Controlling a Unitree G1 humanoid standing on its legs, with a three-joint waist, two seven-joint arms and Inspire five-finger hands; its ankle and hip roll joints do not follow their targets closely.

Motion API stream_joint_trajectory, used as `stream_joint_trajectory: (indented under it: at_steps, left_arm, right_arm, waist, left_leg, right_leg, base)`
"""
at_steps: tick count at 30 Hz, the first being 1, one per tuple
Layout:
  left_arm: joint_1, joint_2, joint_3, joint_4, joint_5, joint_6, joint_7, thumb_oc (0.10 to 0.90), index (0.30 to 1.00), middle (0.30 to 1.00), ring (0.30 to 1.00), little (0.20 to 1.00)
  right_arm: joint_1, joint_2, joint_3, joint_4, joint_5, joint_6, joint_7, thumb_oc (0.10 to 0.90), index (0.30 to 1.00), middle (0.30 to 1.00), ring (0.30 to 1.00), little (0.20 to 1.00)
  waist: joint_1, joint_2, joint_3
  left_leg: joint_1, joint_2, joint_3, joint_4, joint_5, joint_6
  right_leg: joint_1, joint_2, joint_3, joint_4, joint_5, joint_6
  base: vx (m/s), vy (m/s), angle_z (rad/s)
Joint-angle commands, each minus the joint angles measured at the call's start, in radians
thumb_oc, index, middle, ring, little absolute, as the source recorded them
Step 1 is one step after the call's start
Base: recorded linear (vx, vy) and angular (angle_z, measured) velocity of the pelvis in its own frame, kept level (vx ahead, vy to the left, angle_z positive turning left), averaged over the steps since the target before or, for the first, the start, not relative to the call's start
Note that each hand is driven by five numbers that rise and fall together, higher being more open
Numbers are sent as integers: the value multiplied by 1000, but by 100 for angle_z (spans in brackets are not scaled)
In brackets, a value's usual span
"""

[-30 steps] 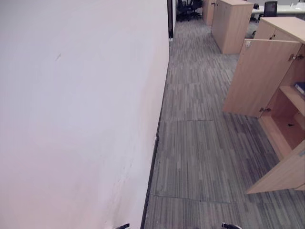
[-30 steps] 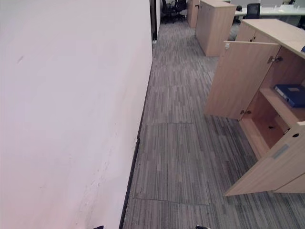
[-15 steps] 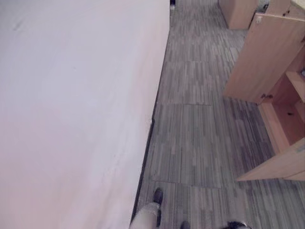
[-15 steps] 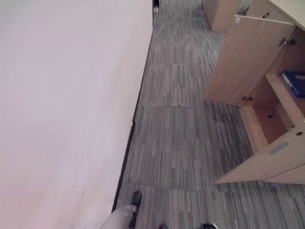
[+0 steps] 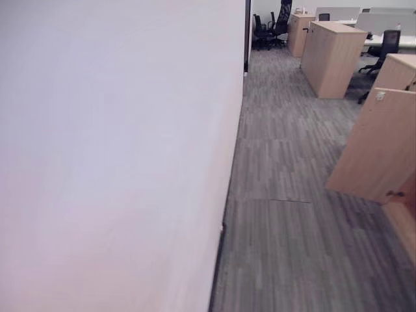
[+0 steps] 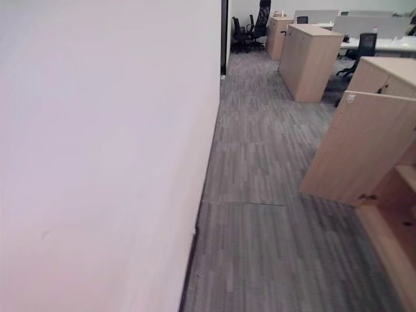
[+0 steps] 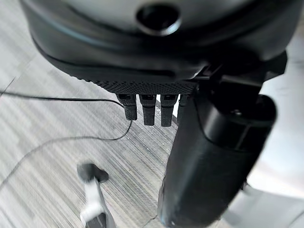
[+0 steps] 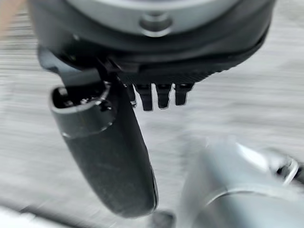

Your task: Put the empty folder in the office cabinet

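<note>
The light wooden office cabinet (image 6: 390, 195) stands at the right edge of the eye views. Its door (image 6: 357, 149) is swung open toward the corridor, and part of a shelf (image 6: 406, 175) and the bottom board (image 6: 390, 247) show inside. In the left wrist view my left hand (image 7: 156, 71) hangs over the carpet, its fingers (image 7: 148, 111) straight and its thumb (image 7: 209, 161) free, holding nothing. My right hand (image 8: 156, 57) hangs the same way in the right wrist view, thumb (image 8: 109, 152) out and fingers (image 8: 163, 97) straight, with nothing in it.
A plain white wall (image 5: 117, 156) runs along the left. A corridor of grey striped carpet (image 6: 260, 195) lies between it and the cabinet. Farther back stand another wooden cabinet (image 6: 309, 62), black office chairs (image 6: 250, 26) and desks (image 6: 383, 45).
The camera has tilted up and swung left. The cabinet now sits at the right edge with less of its inside showing, and the far office has come into the picture.
</note>
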Motion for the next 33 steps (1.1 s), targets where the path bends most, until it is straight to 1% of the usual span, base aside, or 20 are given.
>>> stream_joint_trajectory:
  at_steps: [1, 2, 3, 4, 7, 8, 9, 10, 12, 14, 16, 19, 20, 21, 24, 25, 26, 30, 31, 33]
  left_arm:
    - [-115, 172, -6, -83, 51, -120, 56, 800, 900, 900, 900, 900]
    - [-109, 171, -11, -90, 59, -121, 62, 800, 900, 900, 900, 900]
    - [-107, 177, -9, -102, 59, -128, 75, 800, 900, 900, 900, 900]
    - [-113, 181, 0, -97, 58, -131, 80, 800, 900, 900, 900, 900]
    - [-122, 193, 59, -67, 32, -139, 100, 800, 900, 900, 900, 900]
    - [-119, 200, 92, -44, 30, -137, 110, 800, 900, 900, 900, 900]
    - [-119, 200, 92, -44, 31, -137, 110, 800, 900, 900, 900, 900]
    - [-115, 202, 105, -36, 31, -134, 113, 800, 900, 900, 900, 900]
    - [-109, 204, 121, -18, 45, -129, 115, 800, 900, 900, 900, 900]
    - [-111, 200, 132, -16, 35, -126, 119, 800, 900, 900, 900, 900]
    - [-117, 196, 135, -22, 21, -128, 124, 800, 900, 900, 900, 900]
    - [-145, 203, 123, -40, 2, -132, 140, 800, 900, 900, 900, 900]
    - [-145, 203, 123, -40, 2, -132, 140, 800, 900, 900, 900, 900]
    - [-165, 205, 102, -67, -9, -137, 145, 800, 900, 900, 900, 900]
    - [-177, 202, 70, -103, -11, -142, 141, 800, 900, 900, 900, 900]
    - [-177, 202, 70, -103, -11, -142, 141, 800, 900, 900, 900, 900]
    - [-177, 200, 63, -107, -18, -147, 143, 800, 900, 900, 900, 900]
    - [-161, 197, 47, -132, -27, -158, 145, 800, 900, 900, 900, 900]
    - [-155, 196, 47, -133, -30, -162, 147, 800, 900, 900, 900, 900]
    - [-157, 196, 46, -134, -31, -163, 144, 800, 900, 900, 900, 900]
  right_arm:
    - [-43, -57, -1, -18, 45, -24, -13, 800, 900, 900, 900, 900]
    - [-56, -48, 3, -35, 56, -30, -27, 800, 900, 900, 900, 900]
    - [-62, -13, 15, -79, 89, -40, -47, 800, 900, 900, 900, 900]
    - [-54, 2, 21, -110, 106, -41, -51, 800, 900, 900, 900, 900]
    - [-16, 33, 28, -226, 163, -54, -57, 800, 900, 900, 900, 900]
    - [1, 40, 39, -283, 167, -53, -61, 800, 900, 900, 900, 900]
    - [2, 40, 40, -285, 167, -52, -62, 800, 900, 900, 900, 900]
    - [7, 38, 44, -310, 163, -49, -59, 800, 900, 900, 900, 900]
    - [17, 37, 53, -343, 157, -49, -57, 800, 900, 900, 900, 900]
    - [25, 29, 58, -371, 156, -47, -56, 800, 900, 900, 900, 900]
    - [30, 20, 50, -397, 161, -51, -55, 800, 900, 900, 900, 900]
    - [33, 5, 39, -425, 178, -54, -59, 800, 900, 900, 900, 900]
    - [33, 5, 39, -425, 178, -54, -59, 800, 900, 900, 900, 900]
    - [35, -6, 31, -434, 195, -60, -68, 800, 900, 900, 900, 900]
    - [28, -27, 12, -435, 220, -64, -86, 800, 900, 900, 900, 900]
    - [28, -27, 12, -435, 220, -64, -86, 800, 900, 900, 900, 900]
    - [27, -30, 11, -433, 226, -68, -89, 800, 900, 900, 900, 900]
    - [43, -40, 7, -444, 231, -70, -95, 800, 900, 900, 900, 900]
    - [52, -37, 11, -431, 230, -70, -96, 800, 900, 900, 900, 900]
    - [61, -35, 17, -411, 224, -66, -88, 800, 900, 900, 900, 900]
  waist:
    - [-75, 93, 110]
    - [-85, 90, 118]
    - [-109, 75, 143]
    - [-127, 61, 149]
    - [-168, 25, 168]
    - [-178, 10, 170]
    - [-179, 11, 171]
    - [-181, 5, 174]
    - [-178, -21, 159]
    - [-183, -31, 147]
    - [-193, -33, 142]
    - [-208, -21, 150]
    - [-208, -22, 149]
    - [-214, -11, 156]
    - [-225, 2, 159]
    - [-225, 2, 159]
    - [-231, 0, 158]
    - [-234, 18, 157]
    - [-233, 29, 154]
    - [-236, 27, 147]
  left_leg:
    - [-16, 39, -109, -28, 21, -119]
    - [2, 44, -121, -28, 6, -130]
    - [28, 54, -131, -28, -12, -146]
    - [40, 55, -138, -28, -22, -154]
    - [87, 58, -167, -28, -62, -169]
    - [117, 58, -184, -28, -91, -175]
    - [119, 60, -184, -28, -92, -175]
    - [134, 62, -186, -28, -106, -179]
    - [156, 60, -187, -28, -146, -192]
    - [168, 83, -184, -28, -171, -199]
    - [189, 120, -197, -28, -192, -213]
    - [198, 183, -191, -27, -203, -243]
    - [197, 182, -192, -27, -203, -243]
    - [185, 217, -177, -6, -206, -263]
    - [142, 247, -153, 21, -162, -288]
    - [142, 247, -153, 21, -162, -288]
    - [129, 249, -149, 24, -143, -294]
    - [108, 275, -138, 38, -66, -317]
    - [109, 291, -132, 41, -22, -327]
    - [95, 297, -134, 61, 12, -329]
  right_leg:
    - [38, 188, -245, -504, -238, -92]
    - [21, 212, -264, -613, -232, -89]
    - [-13, 250, -251, -796, -188, -70]
    - [-32, 272, -221, -894, -158, -60]
    - [-84, 322, -76, -1069, -100, -40]
    - [-117, 323, -53, -1125, -62, -26]
    - [-114, 326, -55, -1128, -61, -26]
    - [-122, 319, -71, -1135, -42, -20]
    - [-97, 310, -118, -1160, -38, -20]
    - [-78, 305, -169, -1160, -25, -22]
    - [-83, 312, -176, -1120, -26, -29]
    - [-102, 327, -194, -1038, -101, -52]
    - [-103, 326, -195, -1038, -101, -52]
    - [-111, 340, -203, -1006, -143, -66]
    - [-117, 358, -221, -1001, -178, -80]
    - [-117, 358, -221, -1001, -178, -80]
    - [-123, 356, -225, -1002, -179, -83]
    - [-122, 389, -222, -1004, -213, -105]
    - [-116, 407, -220, -1001, -230, -116]
    - [-117, 418, -212, -995, -246, -130]
  base:
    - [509, 5, 124]
    - [621, -129, -19]
    - [271, -268, -102]
    - [312, -286, -124]
    - [347, -200, 38]
    - [358, -170, 79]
    - [358, -175, 53]
    - [241, -130, 36]
    - [381, -227, -4]
    - [371, -267, -41]
    - [396, -299, 25]
    - [285, -239, 34]
    - [236, -235, 7]
    - [204, -212, 25]
    - [163, -170, 17]
    - [66, -63, 6]
    - [82, -67, 9]
    - [189, -124, 7]
    - [186, -101, 28]
    - [154, -109, -14]
